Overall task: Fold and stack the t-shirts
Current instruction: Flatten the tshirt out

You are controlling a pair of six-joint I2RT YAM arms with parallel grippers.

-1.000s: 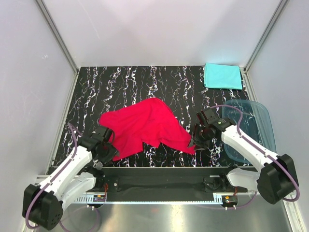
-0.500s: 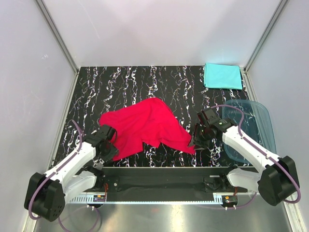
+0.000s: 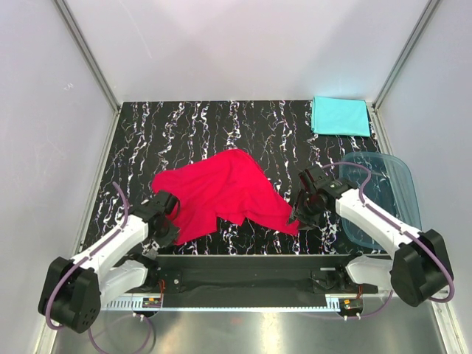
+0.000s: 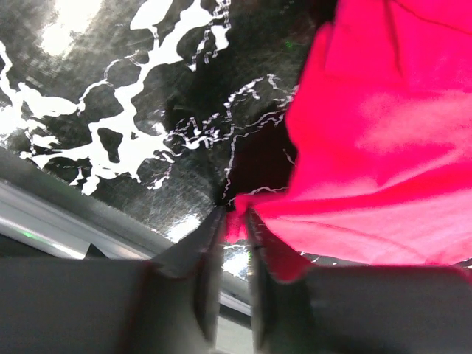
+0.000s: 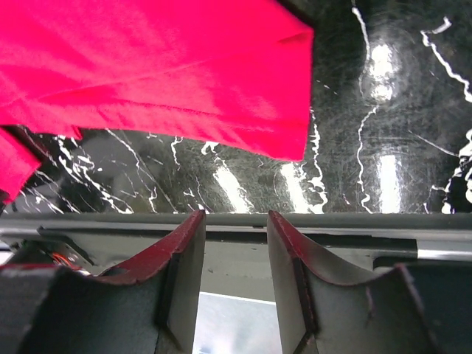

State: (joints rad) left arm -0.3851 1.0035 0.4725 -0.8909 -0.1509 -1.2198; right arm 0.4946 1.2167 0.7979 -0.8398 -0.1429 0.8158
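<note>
Firstly, item one, your left tool [image 4: 234,225]: jaws drawn in to a narrow slit, with a small tip of the red t-shirt [image 3: 221,192] pinched between them. Position: low over the worktop [image 3: 184,133], at the shirt's near left corner, close to the near edge.

Item two, your right tool [image 5: 232,221]: jaws standing apart, nothing between them. Position: at the shirt's near right corner. In its wrist view the cloth's edge lies just beyond the tips and apart from them, so you have no hold there.

Item three, red t-shirt: bright red, plain, loosely spread and rumpled across the middle of the worktop, with creases and an overlapping flap on the near side. Its left corner is in your left tool; the rest lies on the surface.

Item four, turquoise t-shirt [image 3: 340,116]: folded to a flat rectangle at the far right corner of the worktop, well apart from the red one.

Item five, tub [image 3: 391,192]: translucent blue plastic, at the right edge of the worktop, near your right tool.

Item six, worktop: black with white marbled veins.
</note>
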